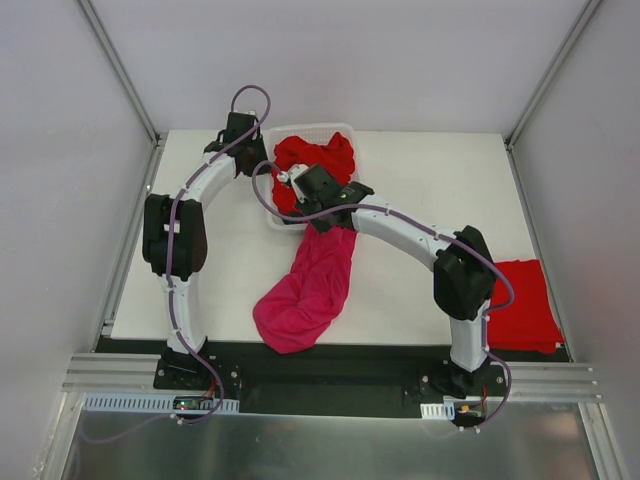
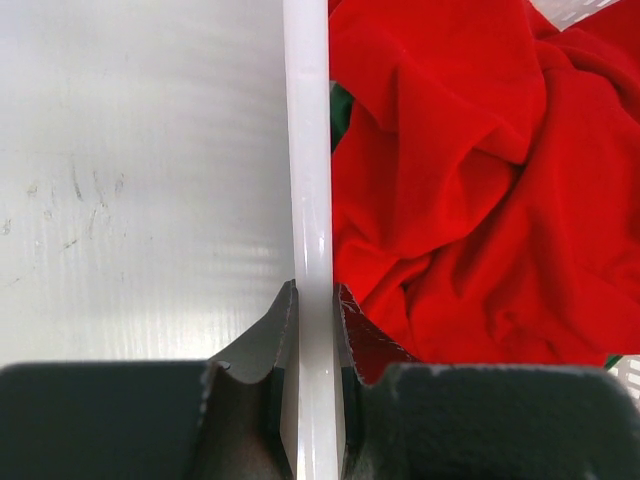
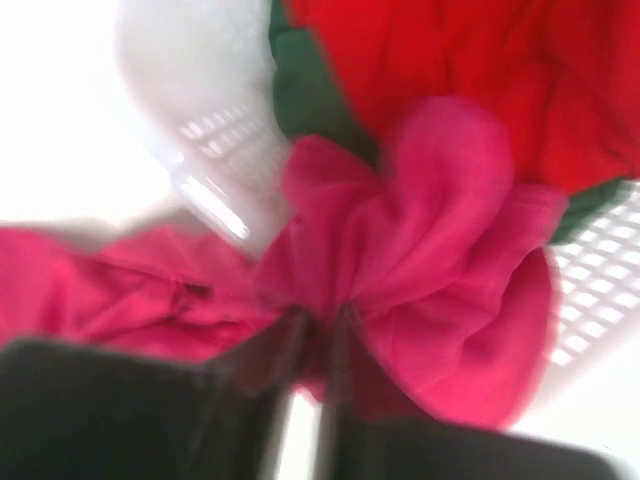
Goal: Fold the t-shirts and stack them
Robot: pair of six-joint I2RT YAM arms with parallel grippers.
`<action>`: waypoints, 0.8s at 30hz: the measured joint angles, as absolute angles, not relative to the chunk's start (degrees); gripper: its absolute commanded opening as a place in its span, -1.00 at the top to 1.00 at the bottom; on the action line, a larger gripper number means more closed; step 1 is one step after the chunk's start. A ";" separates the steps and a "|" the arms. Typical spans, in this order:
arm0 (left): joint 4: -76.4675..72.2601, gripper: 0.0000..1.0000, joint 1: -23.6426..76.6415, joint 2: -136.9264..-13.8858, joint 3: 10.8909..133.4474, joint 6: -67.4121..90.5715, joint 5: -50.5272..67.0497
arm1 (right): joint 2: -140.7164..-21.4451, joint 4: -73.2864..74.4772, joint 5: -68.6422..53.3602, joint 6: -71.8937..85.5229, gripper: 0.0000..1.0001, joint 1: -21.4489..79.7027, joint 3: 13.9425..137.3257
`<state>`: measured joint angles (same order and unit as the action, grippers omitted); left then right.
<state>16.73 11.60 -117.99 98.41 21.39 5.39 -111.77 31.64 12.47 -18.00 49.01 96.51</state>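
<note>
A magenta-pink t-shirt (image 1: 305, 290) trails from the front rim of the white basket (image 1: 320, 127) down across the table to its near edge. My right gripper (image 3: 318, 320) is shut on a bunched fold of this magenta shirt (image 3: 430, 230) at the basket's edge. Inside the basket lies a crumpled red t-shirt (image 1: 315, 155) with a dark green one (image 3: 310, 100) showing under it. My left gripper (image 2: 315, 300) is shut on the basket's left rim (image 2: 307, 180), with the red shirt (image 2: 480, 200) just to its right. A folded red t-shirt (image 1: 525, 305) lies at the table's front right.
The basket stands at the back middle of the white table (image 1: 430, 180). Grey walls close in the left, right and back sides. The right arm's elbow (image 1: 462, 270) hangs beside the folded red shirt.
</note>
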 measured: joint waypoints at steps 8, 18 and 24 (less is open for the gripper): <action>16.73 1.00 11.55 -117.99 98.41 21.30 5.26 | -110.04 33.91 12.01 -16.62 0.99 49.43 97.23; 16.73 1.00 11.55 -117.99 98.41 21.26 5.26 | -90.35 39.24 8.19 -15.14 0.99 57.32 93.12; 16.75 1.00 11.55 -117.99 98.41 21.43 5.28 | -91.02 39.94 0.58 -15.09 0.26 58.37 90.06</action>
<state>16.75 11.55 -117.99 98.41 21.43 5.28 -91.02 39.94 0.58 -15.09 58.37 90.06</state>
